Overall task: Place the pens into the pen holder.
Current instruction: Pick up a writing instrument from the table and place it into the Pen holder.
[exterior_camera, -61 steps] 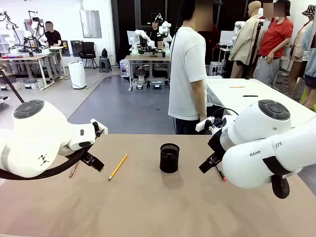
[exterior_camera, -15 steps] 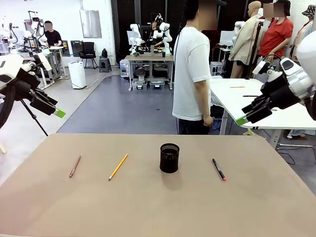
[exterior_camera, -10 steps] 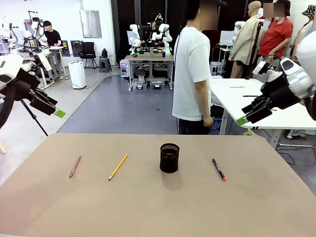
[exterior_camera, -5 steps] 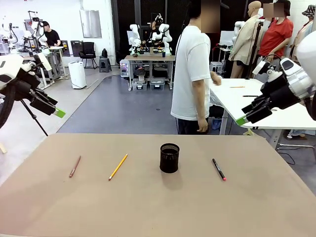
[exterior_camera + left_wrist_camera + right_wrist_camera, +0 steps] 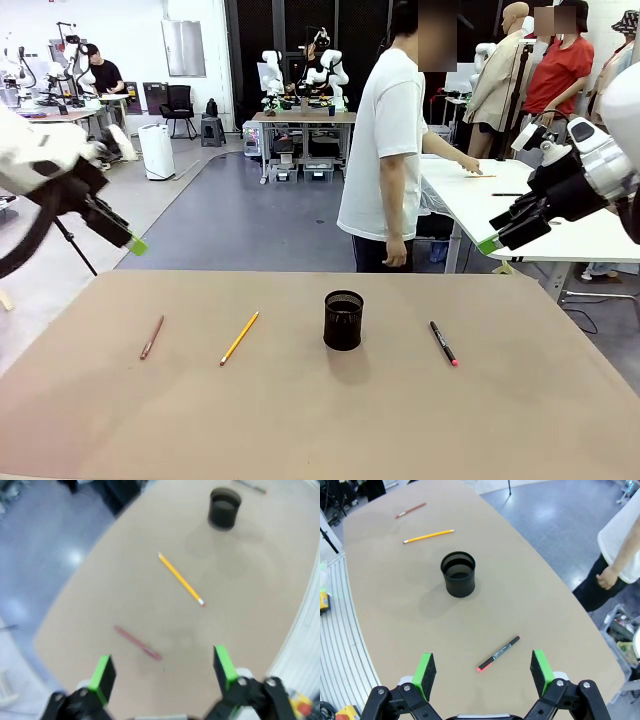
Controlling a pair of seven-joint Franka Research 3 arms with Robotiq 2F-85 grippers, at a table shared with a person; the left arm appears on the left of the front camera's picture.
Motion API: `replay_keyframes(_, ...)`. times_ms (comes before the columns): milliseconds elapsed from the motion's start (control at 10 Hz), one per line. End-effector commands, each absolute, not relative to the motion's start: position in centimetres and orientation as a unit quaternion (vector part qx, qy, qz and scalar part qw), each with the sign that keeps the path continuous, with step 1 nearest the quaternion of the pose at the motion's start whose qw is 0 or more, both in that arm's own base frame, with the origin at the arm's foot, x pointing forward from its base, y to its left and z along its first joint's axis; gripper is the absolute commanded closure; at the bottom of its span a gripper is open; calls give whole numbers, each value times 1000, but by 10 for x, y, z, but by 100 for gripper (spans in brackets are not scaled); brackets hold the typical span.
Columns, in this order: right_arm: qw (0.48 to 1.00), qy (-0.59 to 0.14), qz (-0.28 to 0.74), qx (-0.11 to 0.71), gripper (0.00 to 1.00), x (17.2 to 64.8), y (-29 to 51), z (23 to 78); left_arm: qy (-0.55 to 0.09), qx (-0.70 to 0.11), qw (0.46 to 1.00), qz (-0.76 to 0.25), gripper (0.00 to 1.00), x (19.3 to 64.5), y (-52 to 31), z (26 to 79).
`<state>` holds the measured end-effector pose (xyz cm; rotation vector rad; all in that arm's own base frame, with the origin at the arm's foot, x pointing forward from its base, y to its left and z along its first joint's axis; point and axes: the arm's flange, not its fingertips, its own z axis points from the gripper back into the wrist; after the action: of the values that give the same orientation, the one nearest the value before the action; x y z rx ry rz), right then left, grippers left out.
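The left gripper (image 5: 162,670) hangs wide open and empty, the reddish-brown pen (image 5: 137,642) just ahead at 11 o'clock, lying 10-to-4, and the pen holder (image 5: 224,507) well off at 1. The right gripper (image 5: 482,667), equally open and empty, has the black marker (image 5: 498,653) nearest, lying 8-to-2

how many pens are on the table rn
3. The reddish-brown pen lies far left, the yellow pencil between it and the pen holder, the black marker right of the holder. All lie flat on the table; the holder looks empty.
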<state>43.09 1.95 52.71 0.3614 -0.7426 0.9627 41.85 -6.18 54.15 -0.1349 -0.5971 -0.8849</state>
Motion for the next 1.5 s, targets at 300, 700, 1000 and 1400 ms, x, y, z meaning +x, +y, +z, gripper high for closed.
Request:
replay_keyframes(300, 800, -356, 449, 178, 0, 432, 19, 528, -123, 95, 950, -270, 0, 472, -84, 503)
replay_keyframes(700, 800, -356, 449, 178, 0, 432, 19, 528, -121, 126, 953, -246, 0, 479, -66, 478)
replay_keyframes(1000, 800, -356, 449, 178, 0, 432, 19, 528, -121, 126, 953, -246, 0, 479, -66, 478)
replay_keyframes(1400, 800, -356, 449, 178, 0, 432, 19, 528, -70, -2, 985, -156, 0, 509, -90, 436)
